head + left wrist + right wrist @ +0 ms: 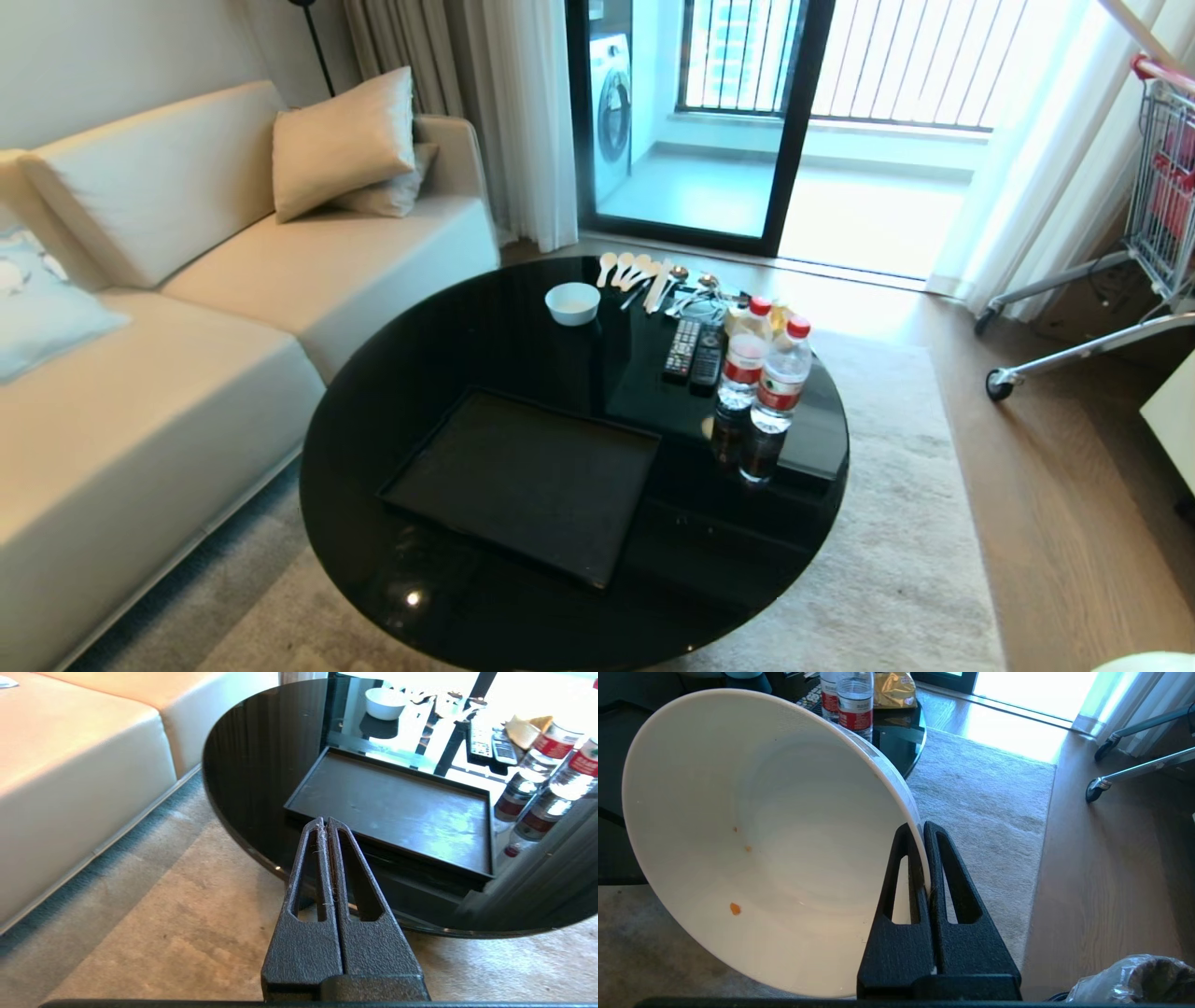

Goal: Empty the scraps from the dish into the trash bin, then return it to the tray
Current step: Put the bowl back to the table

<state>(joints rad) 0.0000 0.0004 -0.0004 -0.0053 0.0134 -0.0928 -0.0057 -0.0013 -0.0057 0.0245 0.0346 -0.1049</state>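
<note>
Overhead, the black tray (523,485) is seen bare on the round table (448,336); beside the table, the left gripper (326,822) is pressed together, while the dish (752,830) is pinched at its rim by the right gripper (920,833) near the trash bin (1134,980).

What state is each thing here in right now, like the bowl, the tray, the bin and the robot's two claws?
Dish: tipped on its side, pinched by its rim, only orange crumbs inside.
Right gripper: shut on the dish's rim.
Left gripper: shut, holding nothing, near the table edge.
Tray: flat on the table, nothing on it.
Trash bin: lined with a plastic bag, open-topped, on the floor.
Small bowl: upright on the table.
Two bottles: upright, capped.
</note>
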